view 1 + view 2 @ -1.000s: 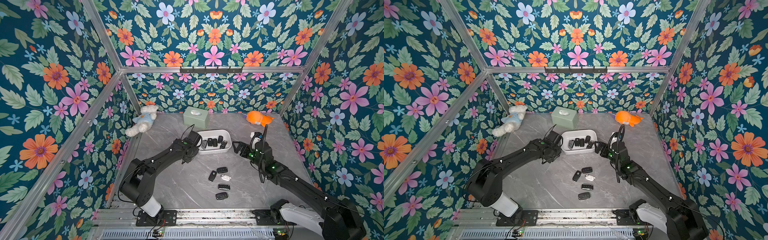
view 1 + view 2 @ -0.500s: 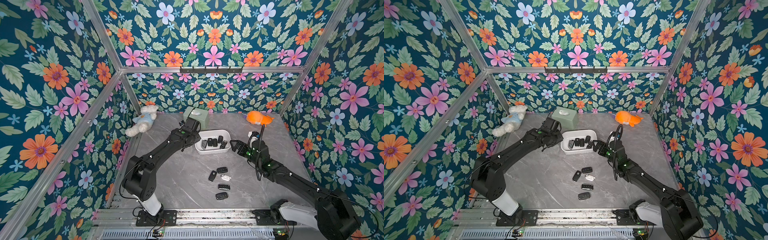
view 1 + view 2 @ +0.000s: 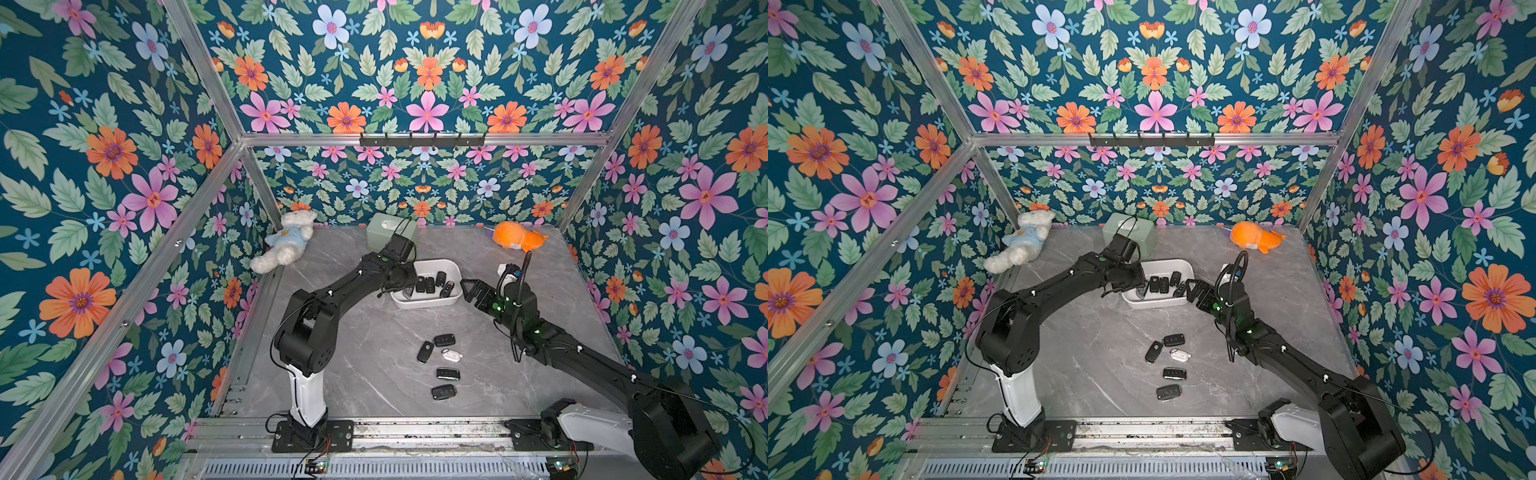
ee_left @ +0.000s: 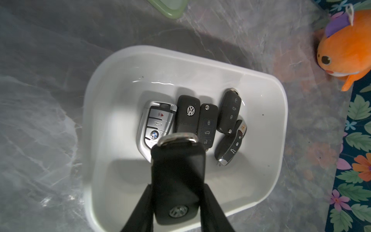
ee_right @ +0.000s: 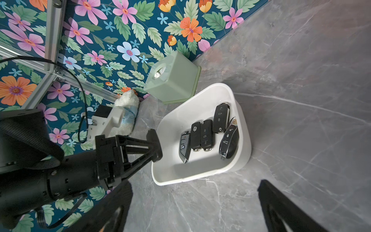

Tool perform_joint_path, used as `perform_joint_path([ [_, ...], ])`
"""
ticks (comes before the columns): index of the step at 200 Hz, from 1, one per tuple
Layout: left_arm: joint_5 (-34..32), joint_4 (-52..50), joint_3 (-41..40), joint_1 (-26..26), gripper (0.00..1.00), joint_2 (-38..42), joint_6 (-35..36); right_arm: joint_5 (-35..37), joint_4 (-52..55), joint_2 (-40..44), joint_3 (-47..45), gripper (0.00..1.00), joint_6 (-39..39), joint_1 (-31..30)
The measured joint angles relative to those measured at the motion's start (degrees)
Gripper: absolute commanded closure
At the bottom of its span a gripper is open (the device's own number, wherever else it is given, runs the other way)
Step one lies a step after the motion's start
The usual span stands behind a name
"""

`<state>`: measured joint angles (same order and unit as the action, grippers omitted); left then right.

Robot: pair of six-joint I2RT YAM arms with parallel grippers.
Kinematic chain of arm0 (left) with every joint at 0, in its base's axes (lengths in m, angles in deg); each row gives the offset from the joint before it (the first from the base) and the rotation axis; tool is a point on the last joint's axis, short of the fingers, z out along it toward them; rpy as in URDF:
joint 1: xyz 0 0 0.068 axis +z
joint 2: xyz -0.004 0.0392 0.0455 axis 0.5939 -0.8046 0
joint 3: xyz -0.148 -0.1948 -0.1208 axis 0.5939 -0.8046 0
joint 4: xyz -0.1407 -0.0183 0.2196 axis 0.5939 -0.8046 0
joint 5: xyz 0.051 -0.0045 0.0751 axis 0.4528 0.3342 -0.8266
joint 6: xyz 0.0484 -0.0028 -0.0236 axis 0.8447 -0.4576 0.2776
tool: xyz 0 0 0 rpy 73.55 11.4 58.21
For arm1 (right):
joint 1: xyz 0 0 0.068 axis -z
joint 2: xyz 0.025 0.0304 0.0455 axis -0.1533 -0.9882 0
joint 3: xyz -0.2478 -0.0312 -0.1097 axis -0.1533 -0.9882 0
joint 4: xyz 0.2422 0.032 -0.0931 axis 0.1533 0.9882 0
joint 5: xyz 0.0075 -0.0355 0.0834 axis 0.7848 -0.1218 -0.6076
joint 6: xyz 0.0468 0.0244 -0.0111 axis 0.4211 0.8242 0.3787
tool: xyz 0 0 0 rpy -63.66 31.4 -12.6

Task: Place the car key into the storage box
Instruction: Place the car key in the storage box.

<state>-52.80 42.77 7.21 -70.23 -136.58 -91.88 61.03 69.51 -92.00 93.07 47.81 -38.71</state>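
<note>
Fingers of the left gripper are clamped hard on the car key, one pad on each long edge. The black body is squeezed between them and its metal loop pokes out ahead.

Read the table from above, with the back wall at twelve. The key hangs over the nine o'clock end of the storage box, throwing a shadow on the white floor. Just beyond the loop, five fobs are already lying in there: a silver one, three black ones and a chrome-edged one at the three o'clock side.

Over to the right gripper, which sits just outside the box's three o'clock end. Its fingers are spread wide with nothing between them but bare marble.

Down at six o'clock from the box, well apart from it, are the loose keys: four black and one white, scattered in a small cluster.

At eleven o'clock, just behind the left wrist, stands the sage-green tissue box. A white teddy bear slumps in the far ten o'clock corner. The orange plush lies at one o'clock by the back wall.
</note>
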Motion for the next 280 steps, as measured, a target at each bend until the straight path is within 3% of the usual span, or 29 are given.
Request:
perform_joint_path([
  [150,-0.2,-4.76,6.34,0.02,0.7,-11.37,2.67,2.86,0.26,6.51,-4.76,0.01,-0.5,0.0],
  [231,-0.28,-5.6,8.37,0.02,0.46,-12.13,2.47,3.37,2.14,9.84,-4.96,0.01,-0.7,0.0],
  [280,-0.44,-5.31,9.09,0.02,0.41,-8.61,2.78,-0.81,4.85,10.4,-3.41,0.01,-0.81,0.0],
])
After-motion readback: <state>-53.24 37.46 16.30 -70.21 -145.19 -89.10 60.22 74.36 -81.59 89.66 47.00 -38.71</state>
